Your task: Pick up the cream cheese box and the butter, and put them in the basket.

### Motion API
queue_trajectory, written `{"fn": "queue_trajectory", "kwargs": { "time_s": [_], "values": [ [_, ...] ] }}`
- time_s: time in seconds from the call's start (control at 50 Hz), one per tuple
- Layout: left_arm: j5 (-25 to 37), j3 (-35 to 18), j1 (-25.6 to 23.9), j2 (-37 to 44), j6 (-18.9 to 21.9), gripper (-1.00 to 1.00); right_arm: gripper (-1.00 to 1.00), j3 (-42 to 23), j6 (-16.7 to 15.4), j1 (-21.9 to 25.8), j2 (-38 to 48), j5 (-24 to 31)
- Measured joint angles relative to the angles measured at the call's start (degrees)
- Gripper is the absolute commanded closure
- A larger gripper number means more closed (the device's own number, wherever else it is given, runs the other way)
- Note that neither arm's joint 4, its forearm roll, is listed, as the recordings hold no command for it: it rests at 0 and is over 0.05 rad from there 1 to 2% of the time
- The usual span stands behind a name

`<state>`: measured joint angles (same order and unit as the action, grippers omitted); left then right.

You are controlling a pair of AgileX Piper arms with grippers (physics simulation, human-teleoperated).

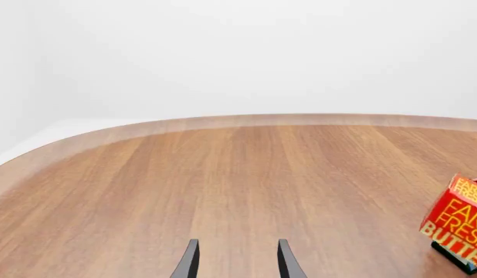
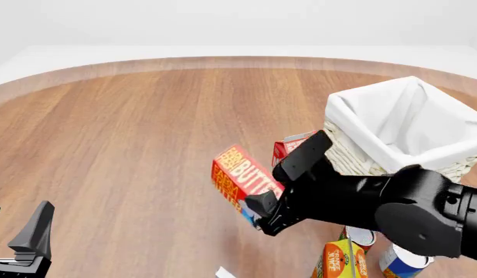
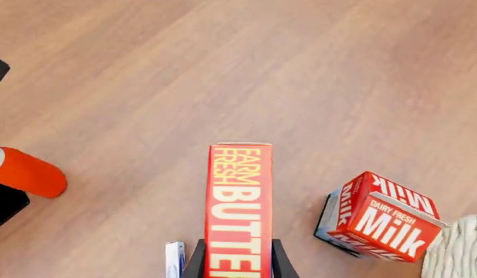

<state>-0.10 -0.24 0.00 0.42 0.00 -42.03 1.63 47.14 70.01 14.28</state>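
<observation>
The butter [image 2: 240, 172], a red-and-orange carton, is clamped between the fingers of my right gripper [image 2: 258, 209] and held tilted just left of the basket [image 2: 354, 152]. In the right wrist view the butter [image 3: 238, 202] stands between the two fingers of the gripper [image 3: 237, 265]. A small whitish corner, the cream cheese box [image 2: 225, 272], shows at the bottom edge of the front view. My left gripper [image 2: 14, 225] is open and empty at the near left, also in the left wrist view [image 1: 237, 262], where the butter [image 1: 459, 223] shows at the edge.
A red-and-white Milk carton [image 2: 291, 145] stands between the butter and the basket, also in the right wrist view [image 3: 381, 217]. An orange juice carton [image 2: 339, 262] and two cans [image 2: 402, 260] sit near the front under my right arm. A red-orange rounded object [image 3: 22, 172] shows at the edge.
</observation>
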Motion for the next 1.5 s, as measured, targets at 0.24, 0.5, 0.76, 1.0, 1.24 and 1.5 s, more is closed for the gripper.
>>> {"fn": "queue_trajectory", "kwargs": {
  "time_s": [0.24, 0.5, 0.76, 1.0, 1.24, 1.5],
  "values": [
    [0.0, 0.0, 0.0, 0.0, 0.0, -1.0, 1.0, -2.8, -1.5, 1.5, -9.1, 4.5],
    [0.0, 0.0, 0.0, 0.0, 0.0, -1.0, 1.0, -6.7, -2.5, -0.1, -17.8, 7.9],
    [0.0, 0.0, 0.0, 0.0, 0.0, -1.0, 1.0, -10.2, -0.2, -4.8, -24.1, 9.0],
    [0.0, 0.0, 0.0, 0.0, 0.0, -1.0, 1.0, -12.4, 3.0, -10.6, -27.2, 9.4],
    [0.0, 0.0, 0.0, 0.0, 0.0, -1.0, 1.0, -12.0, 6.5, -15.2, -28.7, 7.3],
    [0.0, 0.0, 0.0, 0.0, 0.0, -1.0, 1.0, -11.8, 10.0, -20.7, -28.7, 5.6]
  ]
}}
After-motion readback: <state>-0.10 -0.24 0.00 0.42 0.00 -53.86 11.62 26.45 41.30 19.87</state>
